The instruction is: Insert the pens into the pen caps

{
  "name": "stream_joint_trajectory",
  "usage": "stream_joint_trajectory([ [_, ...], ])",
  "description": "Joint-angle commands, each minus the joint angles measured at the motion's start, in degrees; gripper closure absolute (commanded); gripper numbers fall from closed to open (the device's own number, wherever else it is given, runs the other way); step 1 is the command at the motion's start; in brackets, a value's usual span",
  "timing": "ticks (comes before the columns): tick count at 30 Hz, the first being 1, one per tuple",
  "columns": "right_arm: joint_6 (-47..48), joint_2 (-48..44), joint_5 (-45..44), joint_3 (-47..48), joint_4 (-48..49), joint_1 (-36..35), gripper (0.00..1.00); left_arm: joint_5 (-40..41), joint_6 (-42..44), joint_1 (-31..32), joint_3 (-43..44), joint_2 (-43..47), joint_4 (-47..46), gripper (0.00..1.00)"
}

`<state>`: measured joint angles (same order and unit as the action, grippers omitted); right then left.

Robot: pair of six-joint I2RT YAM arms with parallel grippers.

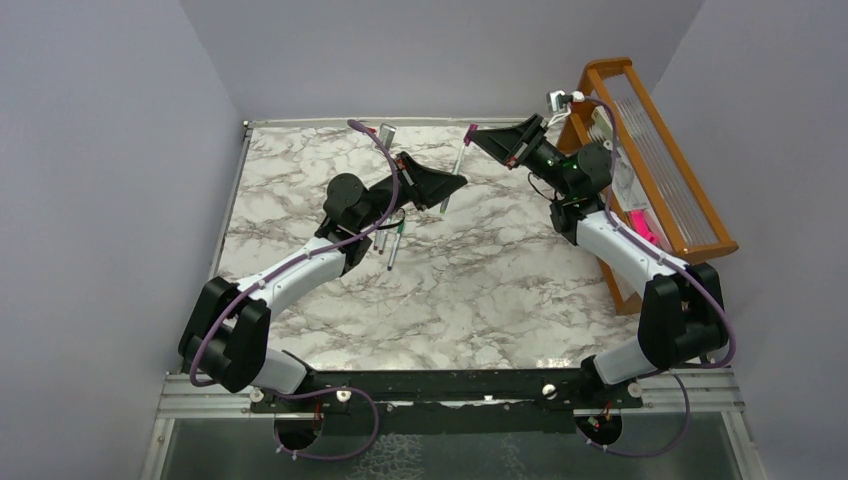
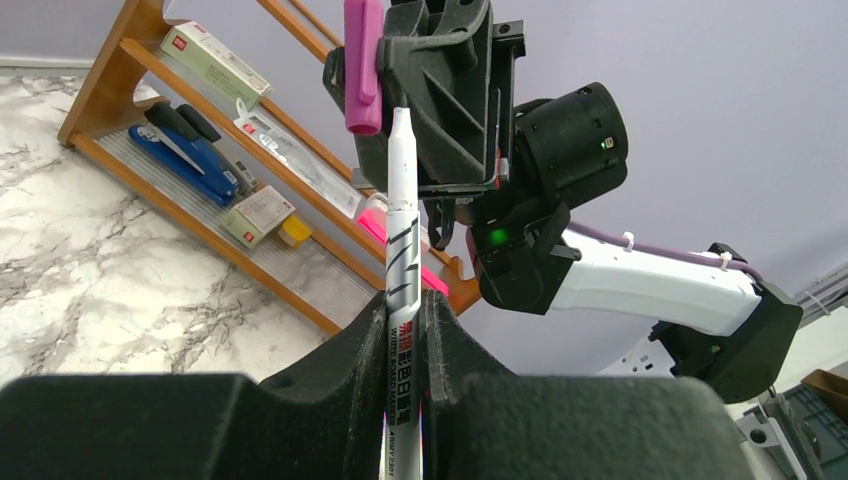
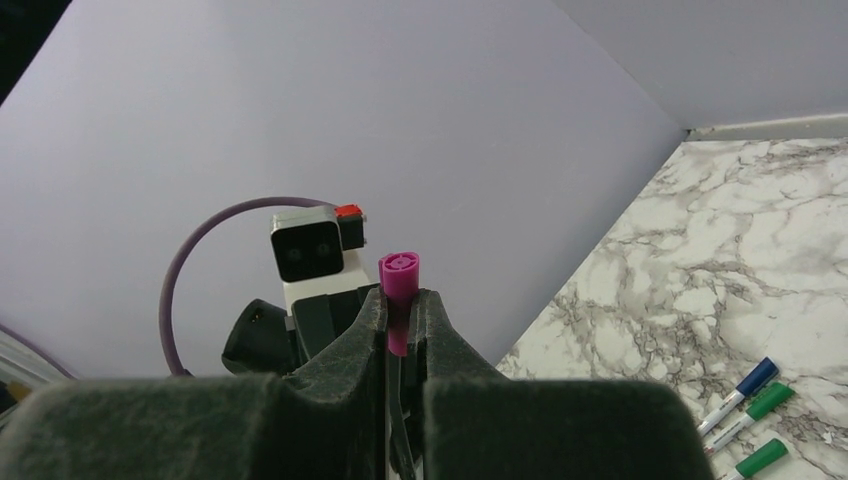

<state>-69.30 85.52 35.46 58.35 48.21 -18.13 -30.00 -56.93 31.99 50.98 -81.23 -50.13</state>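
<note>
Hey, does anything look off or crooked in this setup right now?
The pen clamped in the left gripper looks out of line: in the left wrist view its tip stands beside the magenta cap held by the right gripper, not at its end, though depth may mislead. Nothing looks spilled or damaged.

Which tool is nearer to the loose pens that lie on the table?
Left. The left tool, shut on a pen, hangs just right of the loose pens; the right tool, shut on the magenta cap, is farther back.
</note>
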Motion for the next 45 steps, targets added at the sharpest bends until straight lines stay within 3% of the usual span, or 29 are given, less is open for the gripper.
stream_joint_trajectory([
  [1,-0.26,-1.25,-0.34,2.46,2.57,0.51,0.99,-0.49,-0.37,0.00,-0.19,0.99,-2.69,1.00],
  [45,0.13,0.15,-0.32,3.37,3.04,1.35,0.99,-3.28,-2.27,0.09,0.17,-1.47,-5.16,1.00],
])
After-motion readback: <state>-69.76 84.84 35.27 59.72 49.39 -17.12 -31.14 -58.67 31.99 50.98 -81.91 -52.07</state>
